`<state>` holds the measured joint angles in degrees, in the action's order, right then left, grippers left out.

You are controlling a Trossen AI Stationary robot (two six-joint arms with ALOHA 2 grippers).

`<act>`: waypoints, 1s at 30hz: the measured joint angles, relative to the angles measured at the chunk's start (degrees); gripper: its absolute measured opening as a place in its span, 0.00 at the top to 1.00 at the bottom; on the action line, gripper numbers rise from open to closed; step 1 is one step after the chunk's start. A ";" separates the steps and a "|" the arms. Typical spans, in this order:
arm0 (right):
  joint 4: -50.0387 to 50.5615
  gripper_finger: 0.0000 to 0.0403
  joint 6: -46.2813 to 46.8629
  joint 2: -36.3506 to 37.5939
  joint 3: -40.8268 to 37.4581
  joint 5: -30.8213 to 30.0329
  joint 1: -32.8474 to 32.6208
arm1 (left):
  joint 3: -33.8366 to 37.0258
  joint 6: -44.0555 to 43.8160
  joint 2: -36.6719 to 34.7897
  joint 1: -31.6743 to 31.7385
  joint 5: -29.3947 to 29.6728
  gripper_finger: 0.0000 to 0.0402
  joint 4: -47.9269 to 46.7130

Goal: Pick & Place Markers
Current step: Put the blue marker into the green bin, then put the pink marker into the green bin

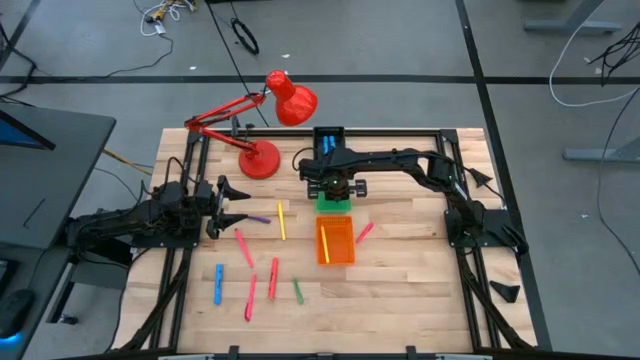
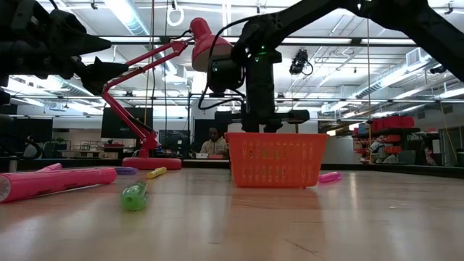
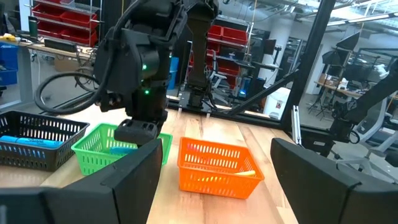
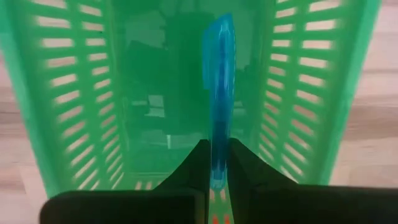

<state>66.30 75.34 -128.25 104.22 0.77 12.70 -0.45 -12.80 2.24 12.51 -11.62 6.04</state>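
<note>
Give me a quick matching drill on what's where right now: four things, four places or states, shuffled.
Things:
1. blue marker
2. orange tray
3. left gripper
4. red desk lamp

Places or states:
A. open, waiting at the table's left side
B. at the far edge of the table
C. pinched between the right gripper's fingers, over the green tray
D. holds a yellow marker

Pairs: 1-C, 2-D, 3-A, 4-B
</note>
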 joint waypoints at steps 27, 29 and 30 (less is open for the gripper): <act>-0.23 0.61 -0.82 3.03 0.04 -0.76 0.46 | -0.01 0.00 0.00 -0.01 -0.01 0.23 0.00; -0.07 0.61 -0.82 3.86 0.04 -0.73 0.46 | -0.01 0.02 0.00 0.00 -0.01 0.23 0.00; 0.02 0.62 -0.77 4.31 0.04 -0.72 0.46 | -0.02 0.00 -0.02 -0.02 -0.01 0.23 0.00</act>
<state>66.33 74.58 -123.93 104.27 0.05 13.17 -0.47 -12.80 2.22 12.50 -11.63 6.04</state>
